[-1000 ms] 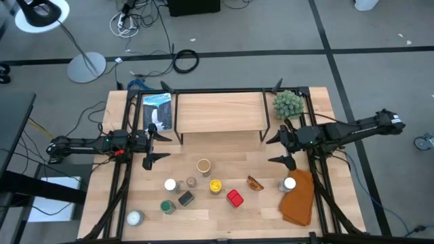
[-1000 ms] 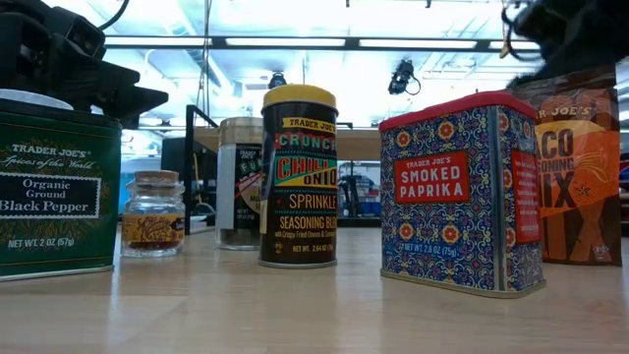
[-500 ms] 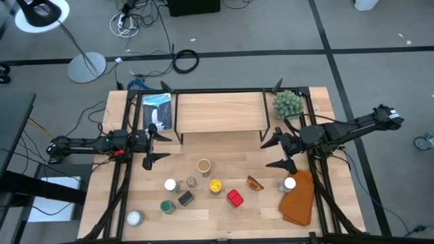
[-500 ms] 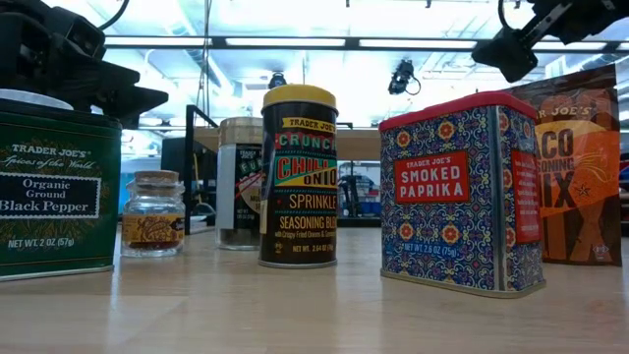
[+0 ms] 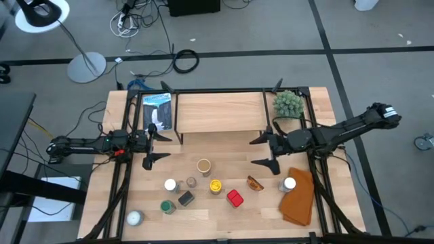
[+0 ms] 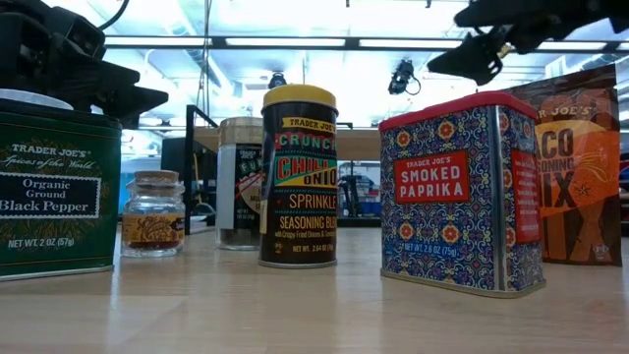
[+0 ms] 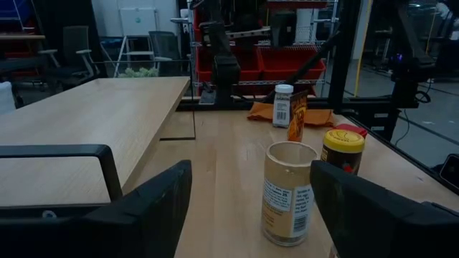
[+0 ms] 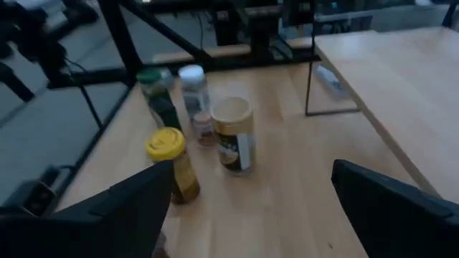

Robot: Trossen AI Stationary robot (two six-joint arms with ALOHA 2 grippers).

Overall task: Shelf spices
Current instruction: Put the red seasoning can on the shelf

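Spice jars and tins sit in a loose cluster on the tabletop point(image 5: 224, 217), in front of the shelf point(image 5: 220, 113), whose plank carries none of them yet. Largest risk first: the shelf stands close behind the working area, so an arm swinging in low could strike its black legs. Next, the right gripper point(image 5: 263, 150), jaws spread wide and holding nothing, hangs above the table in front of the shelf's right end, well to the right of the tan-lidded jar point(image 5: 203, 166); if it heads for that jar, a careless descent could tip it. The left gripper point(image 5: 150, 145), also open and empty, waits near the shelf's left end. Among the small items, the yellow-capped Crunchy Chili Onion bottle point(image 5: 215, 186) stands just beside the red Smoked Paprika tin point(image 5: 234, 198), and the tiny cork-topped jar point(image 6: 153, 212) nearby could get nudged by a wide finger reaching past.
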